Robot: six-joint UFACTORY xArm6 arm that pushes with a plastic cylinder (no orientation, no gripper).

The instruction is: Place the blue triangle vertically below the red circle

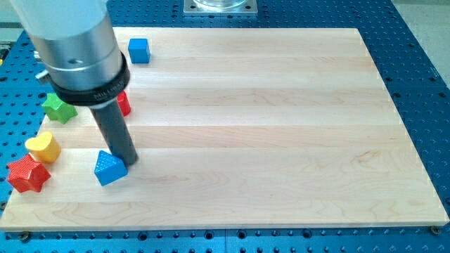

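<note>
The pale wooden board [281,126] lies on a blue perforated table [422,70] and fills most of the view. The arm's grey cylindrical housing [74,46] comes down over the board's upper left and narrows into the dark rod; there are no jaws on it, only my tip [127,164], which rests on the board touching the upper right side of the blue triangle block [110,169]. That block sits near the view's bottom left, just left of and slightly below the tip. Its apex points toward the view's top, and its flat base edge runs aslant, rising toward the right.

The red cylinder block [124,103] is mostly hidden behind the rod, above the blue triangle block. A blue cube [138,50] stands near the top left. Along the left edge sit a green star block [58,109], a yellow heart block [42,147] and a red star block [27,174].
</note>
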